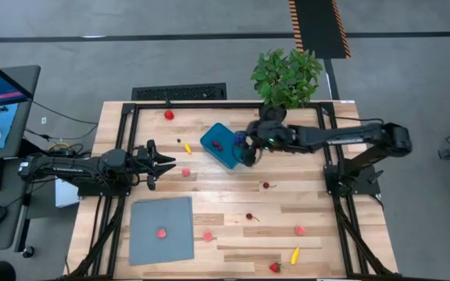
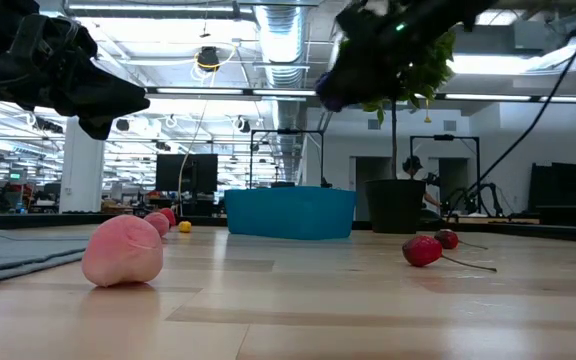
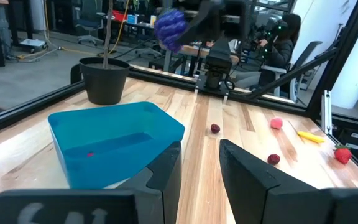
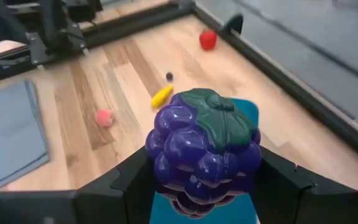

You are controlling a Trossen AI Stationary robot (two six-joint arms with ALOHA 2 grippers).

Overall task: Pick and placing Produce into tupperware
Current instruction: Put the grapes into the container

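The teal tupperware (image 1: 220, 146) stands on the table at far centre with two small red pieces (image 1: 218, 144) inside. My right gripper (image 1: 244, 147) hangs over its right end, shut on a purple toy grape bunch (image 4: 204, 149) with a green leaf cap. My left gripper (image 1: 162, 162) is open and empty, left of the tupperware and above the table, pointing at it. Other produce lies scattered: a yellow piece (image 1: 187, 147), a pink piece (image 1: 185, 172), a red one (image 1: 169, 115) and cherries (image 1: 266, 185). My right gripper pinches the grape bunch between its two fingers (image 4: 132, 180), one on each side of the bunch (image 4: 163, 165). The fingers come from the table's right, slanting down. The bunch is lifted clear, above the tupperware (image 4: 248, 109), its green cap turned toward the wrist.
A potted plant (image 1: 286, 78) stands behind the tupperware at the far edge. A flat grey sheet (image 1: 161, 230) with a red piece (image 1: 161, 232) lies near left. More produce lies near right: a banana (image 1: 294, 254), a strawberry (image 1: 275, 267) and pink pieces (image 1: 299, 229).
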